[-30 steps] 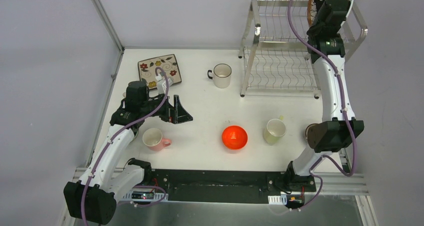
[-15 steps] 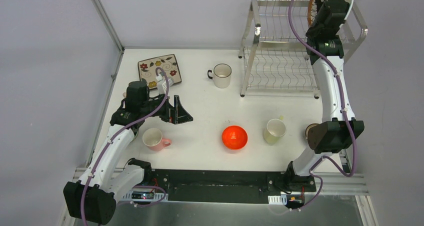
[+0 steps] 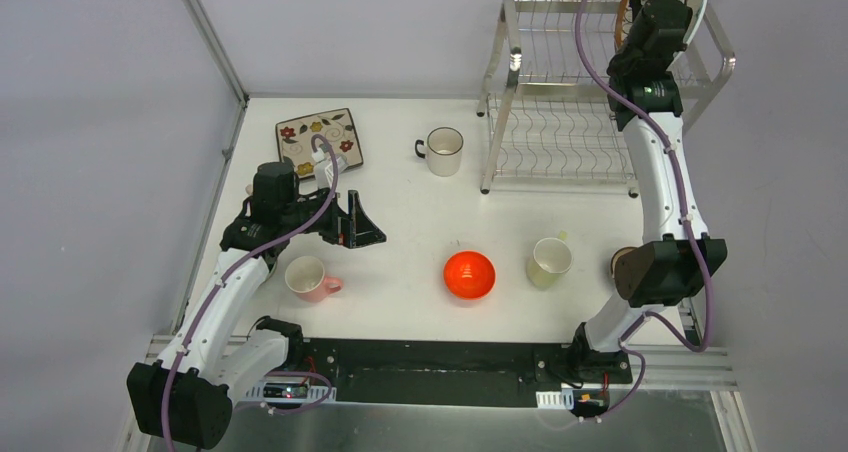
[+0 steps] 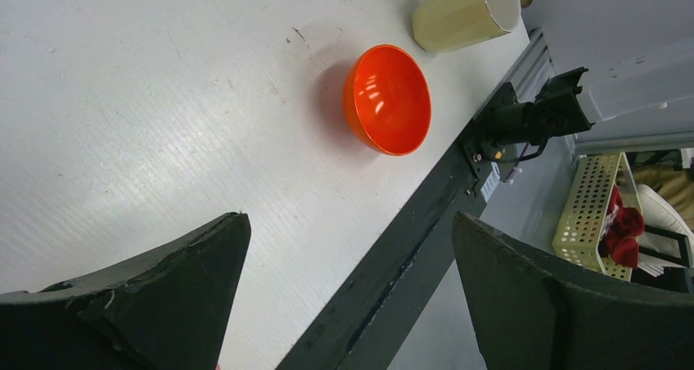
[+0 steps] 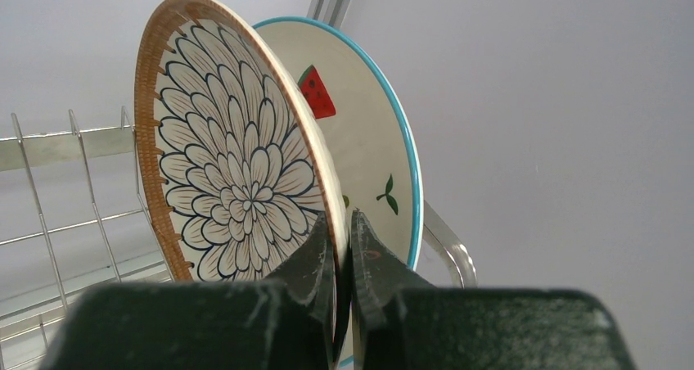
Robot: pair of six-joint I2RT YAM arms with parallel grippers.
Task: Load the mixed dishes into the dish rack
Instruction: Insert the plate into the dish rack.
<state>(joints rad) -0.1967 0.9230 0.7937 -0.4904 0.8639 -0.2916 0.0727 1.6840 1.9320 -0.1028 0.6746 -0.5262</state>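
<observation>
Risks clacking the brown-petal plate (image 5: 237,182) into the watermelon plate (image 5: 372,141) just beside it, or tipping it if released tilted or off a slot of the dish rack (image 3: 560,122). Pinches that plate's rim with the right gripper (image 5: 342,231), jaws pressed nearly together, at the rack's far right. Holds nothing in the left gripper (image 4: 350,223), spread wide, near left.
</observation>
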